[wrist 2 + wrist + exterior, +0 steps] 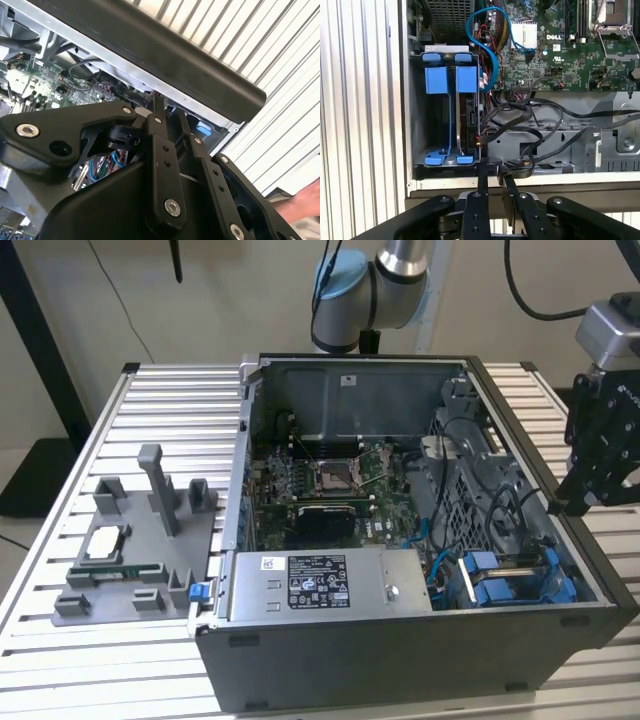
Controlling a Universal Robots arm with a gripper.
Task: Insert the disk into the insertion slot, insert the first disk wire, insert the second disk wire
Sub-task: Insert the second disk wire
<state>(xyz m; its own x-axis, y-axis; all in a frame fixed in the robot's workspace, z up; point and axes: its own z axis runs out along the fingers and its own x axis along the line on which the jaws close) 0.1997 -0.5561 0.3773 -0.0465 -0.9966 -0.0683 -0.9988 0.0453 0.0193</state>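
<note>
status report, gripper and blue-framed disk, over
Black gripper over the case rim by the grey metal drive cage. Rectangular disk in blue plastic carrier seated in cage. Black cables bunched beside it.

Disk [469, 117] sits in insertion slot [418, 120]; end effector [495, 180] nearby

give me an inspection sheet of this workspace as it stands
surface: slatted metal table carrying the open computer case
job's things: disk in its blue frame sits in the insertion slot of the drive cage
clutter: grey fixture tray with a processor chip and a memory stick, on the exterior view's left
grippers: gripper at the case wall beside the drive cage
cables: blue cable loops by the cage; black cables lie alongside; plugged into the disk or not, cannot tell
surroundings: a hand near the table's edge; robot arm behind the case
</note>
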